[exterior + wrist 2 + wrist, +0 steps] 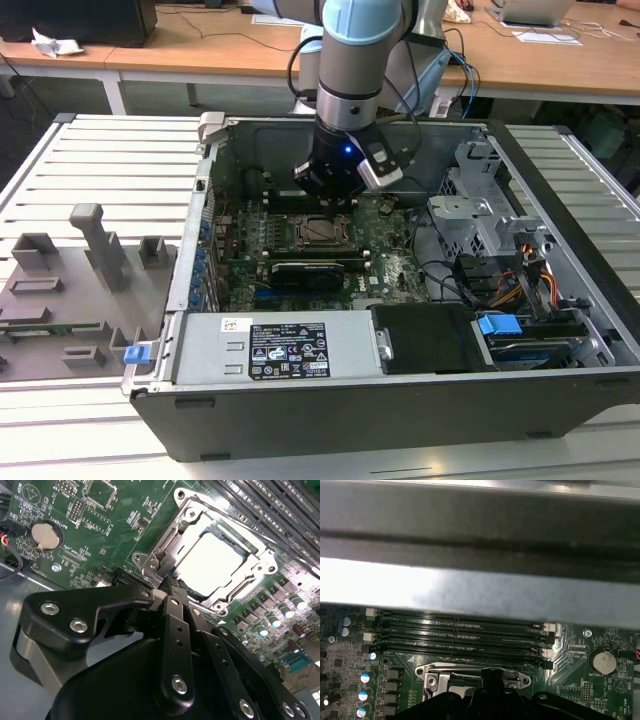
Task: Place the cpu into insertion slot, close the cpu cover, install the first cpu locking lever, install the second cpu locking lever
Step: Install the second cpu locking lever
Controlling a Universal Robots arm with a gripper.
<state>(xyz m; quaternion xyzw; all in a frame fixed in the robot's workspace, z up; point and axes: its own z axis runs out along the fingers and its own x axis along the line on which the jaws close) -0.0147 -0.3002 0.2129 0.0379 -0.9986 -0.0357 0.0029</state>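
The gripper (170, 587) has its black fingers (172, 625) pressed together with nothing between them, their tips down at the edge of the slot (215, 567), by a silvery lever (152, 566) at the socket's corner. The cpu (210, 562) already lies in the slot, its bright metal top showing through the window of the cover (187, 522), which lies flat over it. In the exterior view the gripper (335, 200) hangs under the arm (355, 60), just over the cpu (322, 230) in the middle of the green board (390, 260). Beside the socket run the long black memory slots (460, 632), and a coin battery (46, 535) sits on the board a little way off. The board lies inside an open case (400, 400) resting on a slatted table (100, 170), with a black card (315, 268) near the socket and a grey fixture tray (70, 290) at the exterior view's left.
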